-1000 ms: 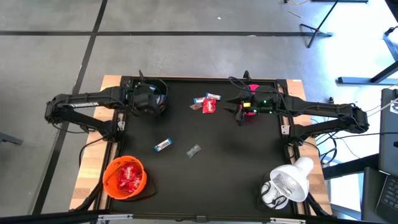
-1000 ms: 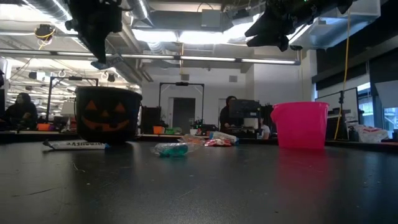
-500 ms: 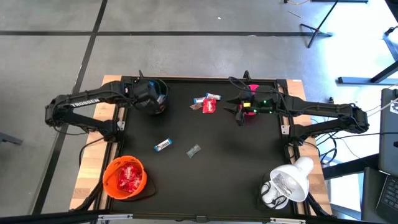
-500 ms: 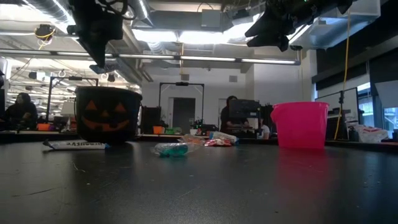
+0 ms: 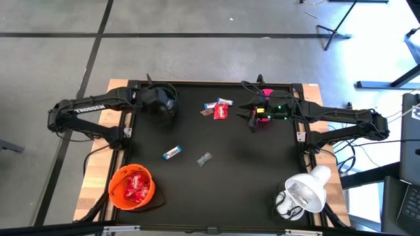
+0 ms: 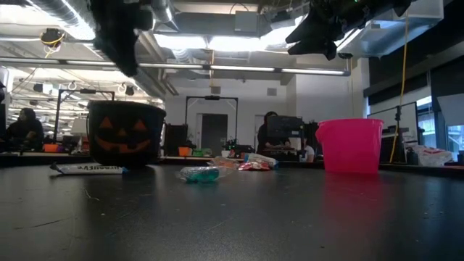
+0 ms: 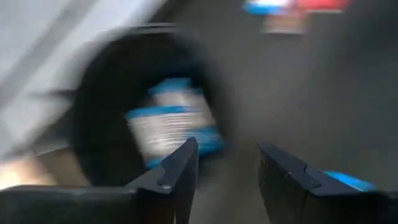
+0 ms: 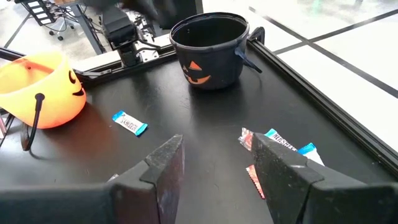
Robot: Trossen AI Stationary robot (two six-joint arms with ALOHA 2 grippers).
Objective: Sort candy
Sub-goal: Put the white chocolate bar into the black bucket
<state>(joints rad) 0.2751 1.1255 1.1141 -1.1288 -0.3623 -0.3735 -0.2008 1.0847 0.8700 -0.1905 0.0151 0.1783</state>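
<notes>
**A:** Candy sorting looks to be midway. The left pincer (image 5: 164, 105) hangs over the black bowl (image 8: 209, 50), its fingers a narrow gap apart with nothing between them; blue-and-white candy (image 7: 171, 127) lies in the bowl right below it. The step reads as a drop-off into that bowl, judged from an empty pincer over the sweets.

**B:** And the right pincer (image 5: 252, 121)?

**A:** It waits above the tabletop (image 5: 249, 170), just left of the pink bowl (image 6: 349, 145), fingers apart and empty. A small cluster of mixed candy (image 5: 218, 109), red and blue-and-white, lies on the tabletop close beside it, toward the left arm.

**B:** What does the next move call for?

**A:** Probably another pick. One blue-and-white sweet (image 5: 172, 153) and a paler wrapped piece (image 5: 204, 158) lie loose on the tabletop, well nearer the front edge than either pincer. The left arm would need to swing away from the black bowl, spread its fingers and come down over one wrapper.

**B:** The containers?

**A:** The orange bowl (image 5: 131, 187), well apart from the left pincer at the front corner, holds red candy (image 5: 135, 186). What is in the pink bowl cannot be seen.
</notes>
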